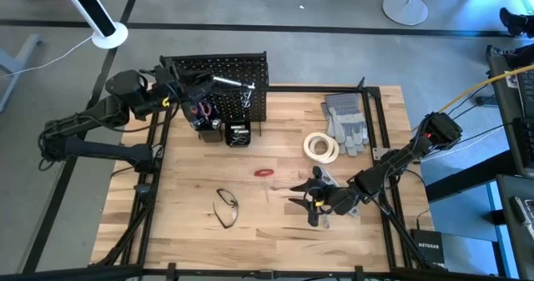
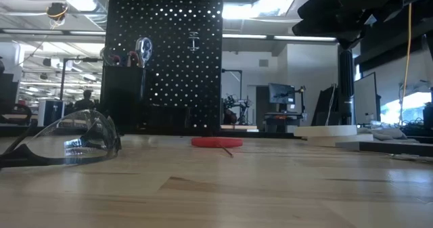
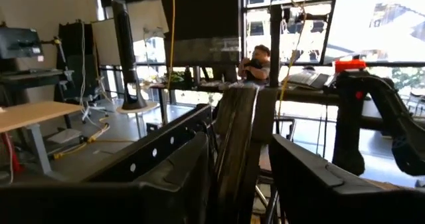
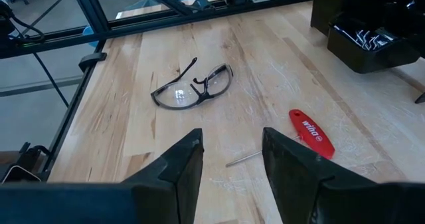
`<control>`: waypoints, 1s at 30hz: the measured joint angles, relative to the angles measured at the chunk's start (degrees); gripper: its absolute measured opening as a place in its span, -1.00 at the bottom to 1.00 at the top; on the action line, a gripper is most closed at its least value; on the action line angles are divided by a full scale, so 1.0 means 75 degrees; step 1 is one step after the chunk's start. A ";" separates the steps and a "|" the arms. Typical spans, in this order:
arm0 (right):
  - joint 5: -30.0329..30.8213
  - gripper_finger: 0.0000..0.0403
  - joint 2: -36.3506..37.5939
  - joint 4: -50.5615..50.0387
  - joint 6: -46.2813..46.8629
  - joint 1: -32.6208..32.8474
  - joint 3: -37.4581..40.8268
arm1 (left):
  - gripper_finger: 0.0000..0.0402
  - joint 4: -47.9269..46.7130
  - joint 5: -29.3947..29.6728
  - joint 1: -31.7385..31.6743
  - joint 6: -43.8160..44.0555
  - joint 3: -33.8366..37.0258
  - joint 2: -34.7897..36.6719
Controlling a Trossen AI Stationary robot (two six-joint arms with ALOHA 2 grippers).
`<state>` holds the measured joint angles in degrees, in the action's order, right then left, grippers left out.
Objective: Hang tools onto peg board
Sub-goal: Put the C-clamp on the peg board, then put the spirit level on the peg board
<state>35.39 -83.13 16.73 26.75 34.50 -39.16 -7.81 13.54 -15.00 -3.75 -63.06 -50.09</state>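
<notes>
The black peg board stands upright at the table's far side, with small black bins on its front. Red-handled pliers stick up out of one bin. A silver bar level shows against the board's upper part. My left gripper is up at the board's top left, open, its fingers in front of the board's face. On the table lie safety glasses, a red-handled screwdriver and a white tape roll. My right gripper hovers open, short of the screwdriver.
Grey work gloves lie at the far right, beside the tape roll. Black frame rails run along the table's edges. In the left wrist view a person sits at a desk beyond the table.
</notes>
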 joint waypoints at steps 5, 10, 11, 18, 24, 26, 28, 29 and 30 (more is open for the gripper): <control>-0.0005 -0.22 0.0000 0.0020 0.0005 -0.0003 0.0000 | -0.17 0.0224 0.0547 0.0000 -0.0001 -0.0057 -0.0003; -0.0066 -0.22 0.0000 0.0029 0.0046 -0.0003 0.0000 | -0.02 0.0213 0.1087 -0.0015 -0.0070 -0.0091 0.0000; -0.0066 -0.22 0.0000 0.0029 0.0048 -0.0003 0.0000 | 0.00 0.0240 0.1102 -0.0015 -0.0095 -0.0088 0.0002; -0.0065 -0.22 0.0000 0.0035 0.0058 -0.0003 0.0000 | 0.02 0.0795 0.0941 0.0086 -0.0599 -0.0076 0.0000; -0.0064 -0.22 0.0000 0.0032 0.0026 -0.0003 0.0000 | 0.02 0.0972 0.0396 0.0467 -0.1659 -0.0076 0.0018; -0.0066 -0.22 0.0000 0.0029 0.0012 -0.0003 0.0000 | 0.02 0.1252 0.0402 0.0607 -0.2315 -0.0079 0.0023; -0.0079 -0.22 0.0000 0.0037 0.0011 -0.0003 0.0000 | 0.02 0.1357 0.0396 0.0716 -0.2783 -0.0238 0.0035; -0.0178 -0.22 0.0000 0.0037 0.0014 -0.0003 0.0000 | 0.02 0.1336 0.0391 0.0804 -0.2827 -0.0373 0.0036; -0.0367 -0.22 0.0000 0.0037 0.0024 -0.0003 0.0000 | 0.02 0.1319 0.0342 0.0916 -0.2815 -0.0498 0.0049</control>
<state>32.64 -83.13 17.01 26.93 34.48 -39.16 2.08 16.11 -8.14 -24.87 -66.80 -49.72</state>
